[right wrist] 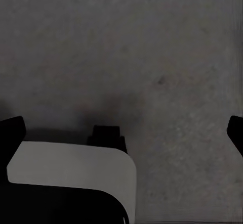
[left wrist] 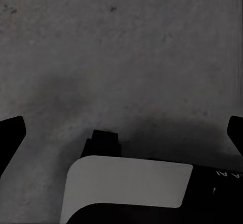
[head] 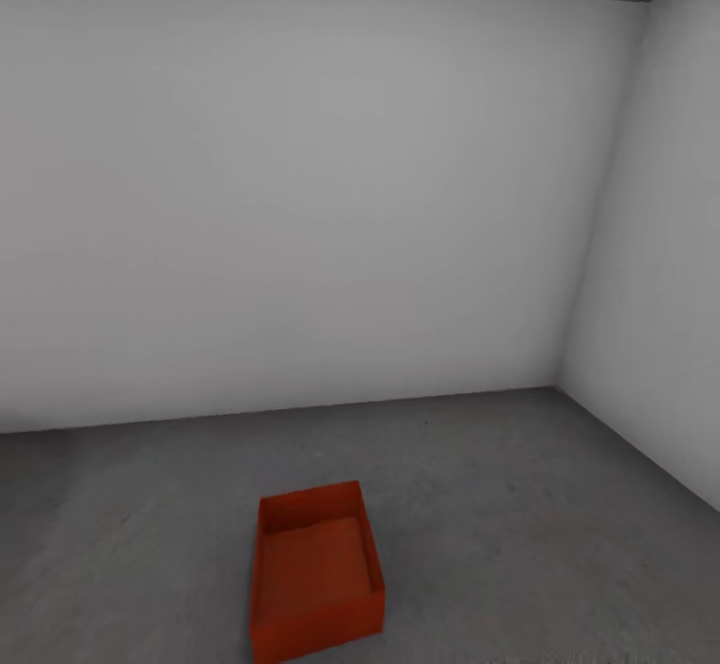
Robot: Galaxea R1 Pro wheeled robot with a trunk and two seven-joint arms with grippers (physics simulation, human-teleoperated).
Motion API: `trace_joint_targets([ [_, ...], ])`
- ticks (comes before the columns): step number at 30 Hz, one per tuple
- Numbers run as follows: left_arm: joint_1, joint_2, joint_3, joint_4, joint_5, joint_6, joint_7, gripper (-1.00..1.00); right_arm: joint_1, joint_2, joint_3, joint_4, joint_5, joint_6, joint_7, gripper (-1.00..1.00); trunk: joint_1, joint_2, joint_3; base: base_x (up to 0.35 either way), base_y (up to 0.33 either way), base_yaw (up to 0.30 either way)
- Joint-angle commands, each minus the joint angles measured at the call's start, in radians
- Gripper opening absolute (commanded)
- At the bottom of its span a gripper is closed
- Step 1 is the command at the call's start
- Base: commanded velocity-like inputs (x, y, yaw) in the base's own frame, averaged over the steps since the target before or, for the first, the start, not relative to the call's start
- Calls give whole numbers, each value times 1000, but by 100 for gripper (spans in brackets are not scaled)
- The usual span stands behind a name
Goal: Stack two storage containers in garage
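One storage container (head: 318, 572) sits upright and empty on the dark grey concrete floor (head: 520, 484) of the garage, near you and a little left of centre, well apart from the pale far wall (head: 300, 204). So you have the bottom bin placed; by my judgement the stack is not yet made, since nothing rests on it. Your left gripper (left wrist: 121, 133) hangs over bare floor with its fingers spread wide and nothing between them. Your right gripper (right wrist: 121, 133) is the same, wide apart and empty. You have the second bin left to fetch.
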Motion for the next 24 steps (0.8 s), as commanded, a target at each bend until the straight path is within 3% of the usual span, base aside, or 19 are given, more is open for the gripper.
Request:
trace_joint_targets([
  [1, 0, 0, -9, 0, 10, 0, -1, 100, -1, 1, 8, 3, -10, -6, 2, 100, 0, -1, -1, 0, 0, -300],
  [24, 0, -1, -9, -1, 9, 0, -1, 100, -1, -1, 9, 3, -8, -6, 12, 100, 0, -1, -1, 0, 0, -300],
])
